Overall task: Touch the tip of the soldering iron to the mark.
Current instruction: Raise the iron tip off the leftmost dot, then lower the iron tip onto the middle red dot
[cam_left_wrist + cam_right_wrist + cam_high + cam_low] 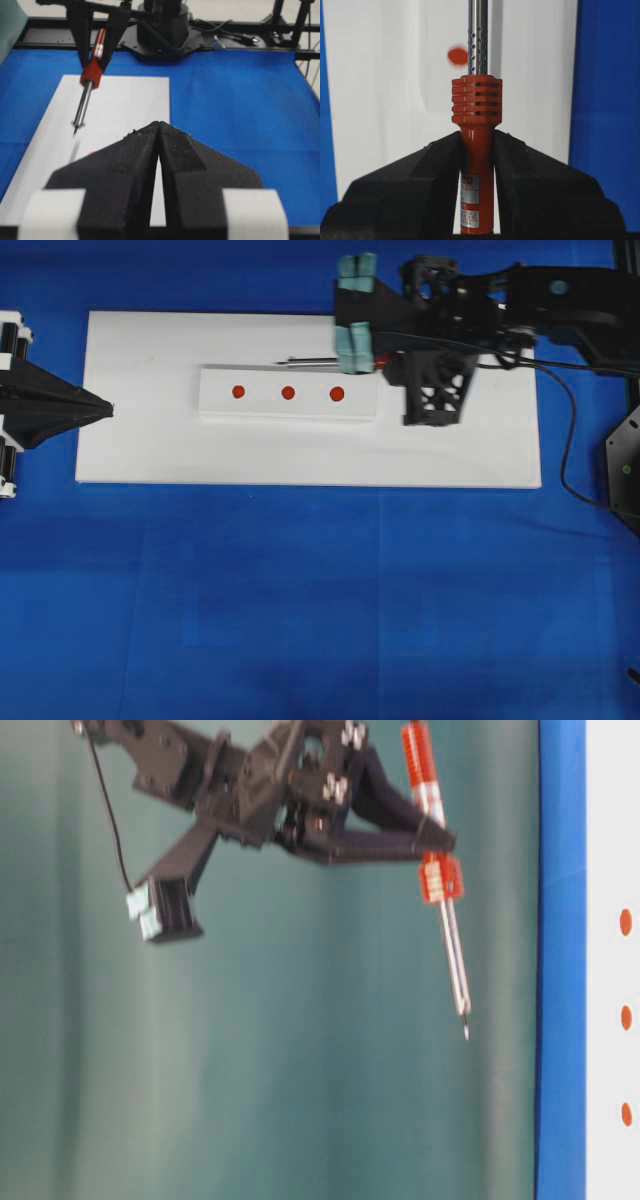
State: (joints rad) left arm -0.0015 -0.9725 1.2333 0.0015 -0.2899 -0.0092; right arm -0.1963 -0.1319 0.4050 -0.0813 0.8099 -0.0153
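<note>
Currently, at the left edge of the overhead view, the left gripper (108,410) rests with its fingers (135,165) pressed together and holding nothing; its pointed end sits just over the left edge of the white board (150,455). The board lies on the blue surface (300,600).

Further right, a raised white strip (215,405) on the board carries three red marks (288,393) in a row.

Just beyond the strip's far edge, the soldering iron (315,361) extends leftward, with the tip (279,363) pointing left. In the table-level view the tip (466,1032) is in the air, apart from the board.

At the right, the right gripper (477,150) has its fingers (435,170) clamped on the orange-red handle, one on each side, directly behind the ribbed collar. The perforated metal shaft projects forward from between them. One red mark (457,55) appears just left of the shaft in the right wrist view.

A label on the handle bears small print; it is too blurred to read.
</note>
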